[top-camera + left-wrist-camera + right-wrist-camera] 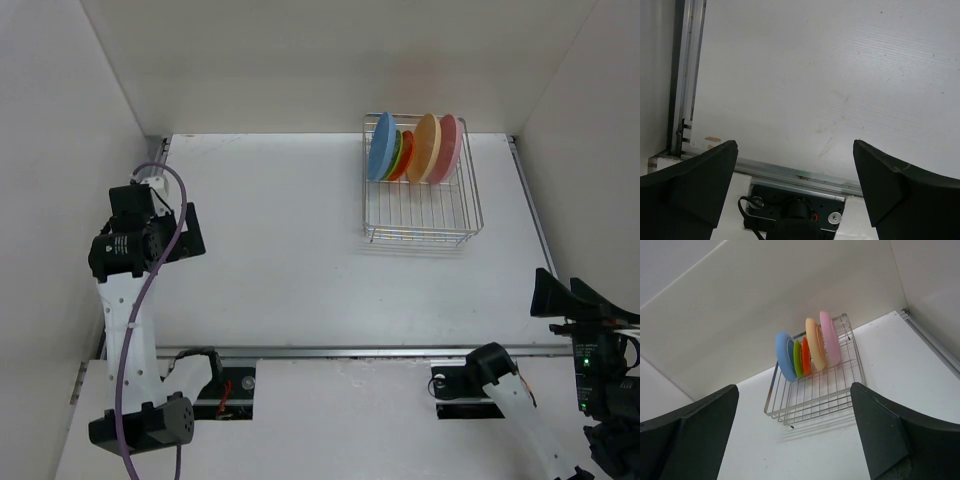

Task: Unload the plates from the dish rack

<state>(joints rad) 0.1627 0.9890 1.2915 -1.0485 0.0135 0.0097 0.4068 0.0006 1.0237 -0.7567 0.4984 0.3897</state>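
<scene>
The dish rack (424,208), a silver wire basket, stands at the table's back right. Five plates stand on edge across its far end: blue (381,147), lime green (398,152), orange-red (406,157), tan-orange (428,148) and pink (447,148). The right wrist view shows the same rack (815,395) and the row from the blue plate (785,356) to the pink plate (830,337). My right gripper (565,292) (794,386) hovers open and empty near the front right, well short of the rack. Far left, my left gripper (188,232) (794,144) is open and empty above bare table.
White walls close in the table on the left, back and right. An aluminium rail (350,352) runs along the near edge, with the arm bases in front of it. A purple cable (150,270) loops along the left arm. The left arm's base mount (795,210) shows below its fingers.
</scene>
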